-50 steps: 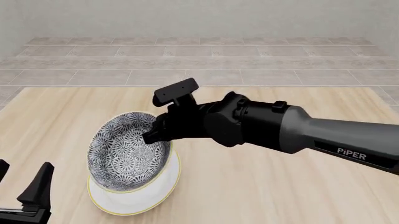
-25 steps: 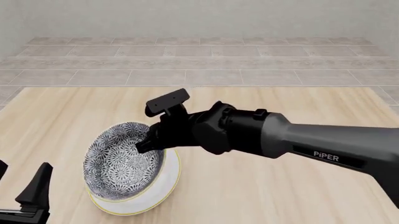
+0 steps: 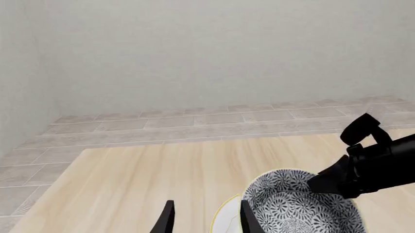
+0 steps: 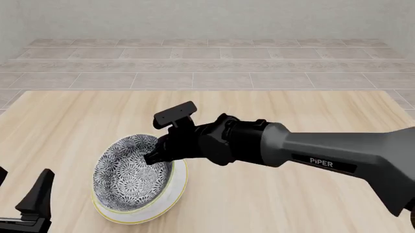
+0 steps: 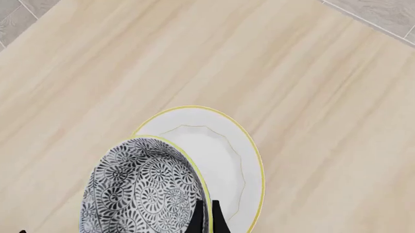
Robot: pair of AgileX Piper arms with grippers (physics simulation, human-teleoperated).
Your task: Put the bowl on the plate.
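The right gripper (image 4: pixel 154 156) pinches the patterned ceramic bowl (image 4: pixel 131 171) by its rim, tilted, over the glossy white plate (image 4: pixel 174 190); the left gripper (image 3: pixel 204 219) is apart.

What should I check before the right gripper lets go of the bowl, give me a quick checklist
1. Right gripper clamped on the bowl rim: ok, its fingers pinch the rim in the right wrist view.
2. Bowl over the plate: ok, though it sits toward one side, with bare plate showing on the other.
3. Bowl level: not ok, it is tilted, opening facing the front camera.
4. Bowl base resting on the plate: cannot tell, the contact is hidden.
5. Left gripper out of the way: ok, open and apart from bowl and plate, at the near table edge.
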